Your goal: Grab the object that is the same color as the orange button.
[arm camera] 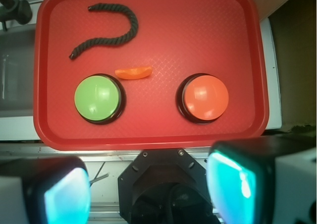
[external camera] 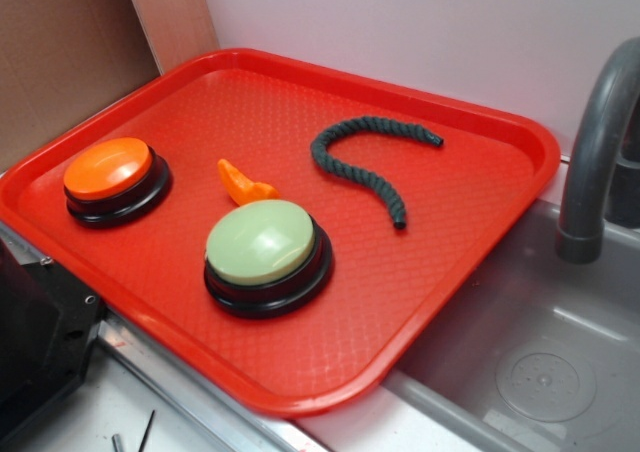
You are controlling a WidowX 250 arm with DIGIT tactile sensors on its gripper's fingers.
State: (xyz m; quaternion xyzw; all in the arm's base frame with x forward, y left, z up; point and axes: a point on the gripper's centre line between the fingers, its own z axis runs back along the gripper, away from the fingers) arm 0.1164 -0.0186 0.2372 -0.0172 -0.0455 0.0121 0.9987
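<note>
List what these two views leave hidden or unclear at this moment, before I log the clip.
- Small orange piece: in the exterior view the green button covers its near end; the wrist view shows it whole.
- Fingers: the wrist view shows them blurred and cut off by the bottom edge; the gap looks wide.
- Faucet: cut off at the exterior view's right edge.
- Robot arm: only a dark part at the exterior view's lower left.

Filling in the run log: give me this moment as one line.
phase: pre-approach | gripper: open, off the tray | target: orange piece between green button and orange button | rope: untouched
</note>
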